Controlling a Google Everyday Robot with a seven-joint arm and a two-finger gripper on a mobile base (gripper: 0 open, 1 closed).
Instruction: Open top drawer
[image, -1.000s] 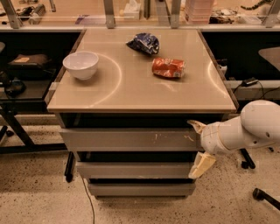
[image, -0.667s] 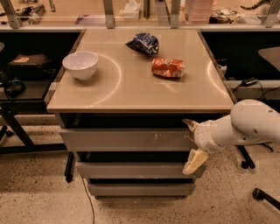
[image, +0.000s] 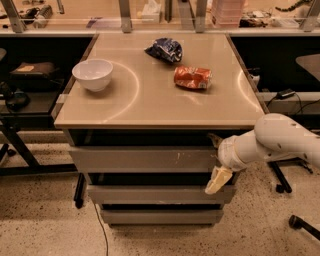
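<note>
The top drawer (image: 145, 160) is the wide grey front just under the tabletop, with small white scuffs near its right side. A dark gap shows above it. My gripper (image: 216, 160) is at the drawer front's right end, on the white arm (image: 280, 140) that reaches in from the right. One finger (image: 215, 140) sits at the front's upper edge and the cream finger (image: 218, 180) hangs below its lower edge. The fingers stand apart and hold nothing that I can see.
Two narrower grey drawer fronts (image: 160, 194) (image: 161, 216) sit below. On the tan tabletop (image: 150, 105) are a white bowl (image: 93, 74), a blue bag (image: 165, 50) and a red-orange can (image: 192, 77). Chair wheels (image: 295, 220) and cables lie at the right.
My gripper has moved a little to the left and down, closer to the right end of the top drawer front. The drawer has not visibly moved.
</note>
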